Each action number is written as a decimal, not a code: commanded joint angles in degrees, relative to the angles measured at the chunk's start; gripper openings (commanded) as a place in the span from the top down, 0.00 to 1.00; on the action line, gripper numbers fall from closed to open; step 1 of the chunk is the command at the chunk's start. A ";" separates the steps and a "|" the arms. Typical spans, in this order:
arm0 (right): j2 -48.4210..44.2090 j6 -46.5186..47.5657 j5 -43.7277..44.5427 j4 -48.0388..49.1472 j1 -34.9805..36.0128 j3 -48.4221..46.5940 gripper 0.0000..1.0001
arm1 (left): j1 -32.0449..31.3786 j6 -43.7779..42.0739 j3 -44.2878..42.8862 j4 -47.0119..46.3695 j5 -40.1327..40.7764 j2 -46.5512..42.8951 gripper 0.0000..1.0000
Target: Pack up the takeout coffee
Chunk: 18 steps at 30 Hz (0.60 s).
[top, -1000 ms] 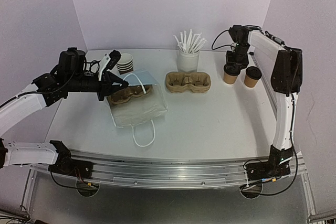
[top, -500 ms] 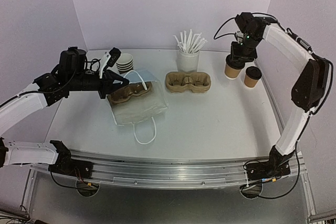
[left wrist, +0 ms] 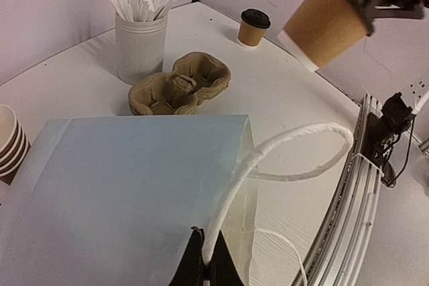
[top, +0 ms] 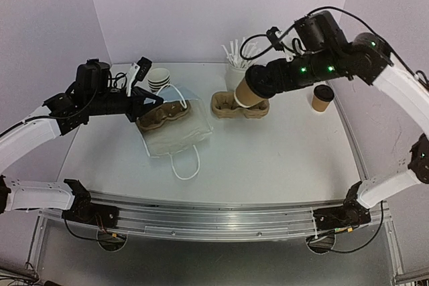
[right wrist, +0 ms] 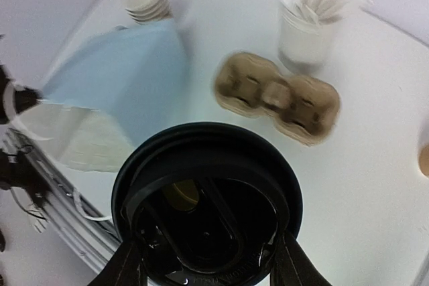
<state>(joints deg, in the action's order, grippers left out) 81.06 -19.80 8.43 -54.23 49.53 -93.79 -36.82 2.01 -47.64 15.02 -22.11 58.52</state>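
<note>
Partway done: the right end effector (top: 260,85) grips a lidded cup (top: 248,94) by its lid, tilted in the air over the empty carrier (left wrist: 179,85) near the table's (top: 281,159) back edge, a second cup (top: 322,98) stands by the right edge, not yet loaded, and the left end effector (left wrist: 204,262) is pinched on the bag handle (left wrist: 295,142).

Lidded cups: two. First lidded cup (top: 250,92) hangs just in front of the stick cup (top: 238,75); second lidded cup (top: 322,98) stands to its right. Carriers: two. Near carrier (top: 239,105) lies in front of the stick cup; far carrier (top: 163,113) lies to its left. Stick cup: one. Paper bag (top: 175,135): one. Open-cup stack (top: 159,80): one; cup count unclear.
</note>
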 commanded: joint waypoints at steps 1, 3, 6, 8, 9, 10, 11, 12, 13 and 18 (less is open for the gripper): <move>-5.84 -2.36 2.38 19.73 12.73 9.94 0.65 | -0.18 3.13 -3.14 -3.00 1.03 0.82 1.00; -4.03 0.32 3.31 26.88 17.56 12.57 0.66 | -0.17 3.87 -3.38 -3.22 0.72 0.98 1.00; 0.74 4.91 3.70 34.07 22.34 12.74 0.68 | -0.18 4.79 -3.50 -3.01 0.71 1.04 1.00; 4.77 7.92 3.46 37.25 23.69 12.10 0.70 | -0.19 5.26 -3.59 -2.88 0.60 0.99 1.00; 6.57 9.13 3.28 38.29 23.94 11.60 0.70 | -0.19 5.53 -3.63 -2.85 0.51 0.99 1.00; 8.23 9.99 3.40 39.32 24.02 11.14 0.71 | -0.18 5.73 -3.74 -2.79 0.40 1.02 1.00; 9.93 11.10 3.55 40.73 24.05 10.72 0.71 | -0.18 5.88 -3.90 -2.79 0.21 1.05 1.00; 11.48 12.33 3.93 42.35 24.05 10.54 0.71 | -0.18 5.92 -4.06 -2.80 0.04 1.10 1.00; 12.83 13.63 4.73 44.02 24.05 10.60 0.71 | -0.18 5.89 -4.23 -2.81 -0.10 1.15 1.00; 17.50 20.75 12.87 55.35 24.05 13.53 0.72 | -0.16 5.28 -4.69 -2.75 -1.93 1.27 1.00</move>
<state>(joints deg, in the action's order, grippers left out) 96.80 -6.93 13.94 -13.19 73.65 -81.47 -36.83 7.00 -49.05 13.95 -22.10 59.56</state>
